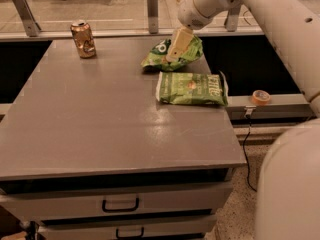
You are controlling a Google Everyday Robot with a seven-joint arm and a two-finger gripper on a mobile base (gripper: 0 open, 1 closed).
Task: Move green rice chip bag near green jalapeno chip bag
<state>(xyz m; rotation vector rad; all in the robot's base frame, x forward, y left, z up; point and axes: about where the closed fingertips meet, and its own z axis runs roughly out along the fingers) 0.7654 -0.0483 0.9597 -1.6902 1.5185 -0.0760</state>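
The green rice chip bag (191, 51), bright green and crinkled, lies tilted on the grey table (100, 124) at its back right. My gripper (174, 52) comes down from the upper right and is open above the bag's top middle. The green jalapeno chip bag (191, 88), flat and olive-green with white lettering, lies just in front of the rice bag, close to the table's right edge. The two bags are almost touching.
A copper-coloured can (83, 39) stands at the table's back left. An orange tape roll (260, 97) sits on a ledge to the right of the table. Drawers (120, 204) are below the front edge. My arm and body (295, 184) fill the right side.
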